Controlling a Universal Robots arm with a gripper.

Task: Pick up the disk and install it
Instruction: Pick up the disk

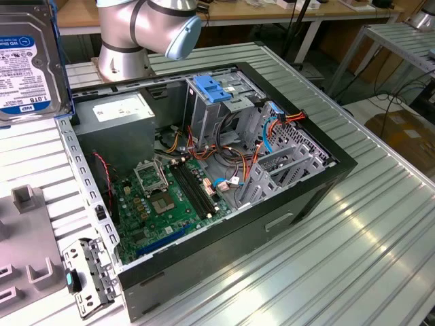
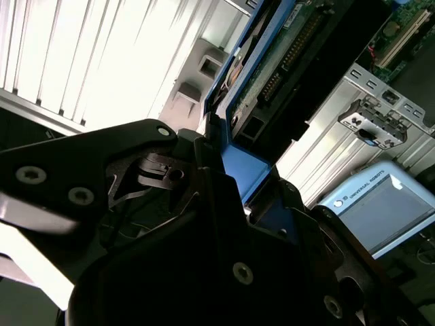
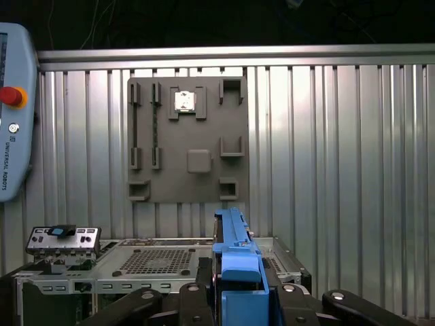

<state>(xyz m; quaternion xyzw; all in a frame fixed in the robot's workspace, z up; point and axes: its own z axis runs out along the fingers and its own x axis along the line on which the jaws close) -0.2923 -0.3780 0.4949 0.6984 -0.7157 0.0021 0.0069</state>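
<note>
A ribbed silver tabletop (image 1: 353, 224) holds an open computer case (image 1: 299, 197); other tables (image 1: 397, 37) stand behind. The end effector (image 3: 238, 282) is clamped on the disk (image 1: 27, 64), up in the air at the exterior view's left. It stands on edge, long side pointing away from the end effector.

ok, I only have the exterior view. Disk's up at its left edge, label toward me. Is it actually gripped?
Observer: Yes. In the first wrist view the gripper is shut on the disk, clamping its blue carrier frame.
Operator: Other face of it?
Observer: The second wrist view shows its green circuit board with a row of pins.
Operator: Anything outside my frame?
Observer: A teach pendant on the ribbed table, apart from the grey fixture board.
</note>
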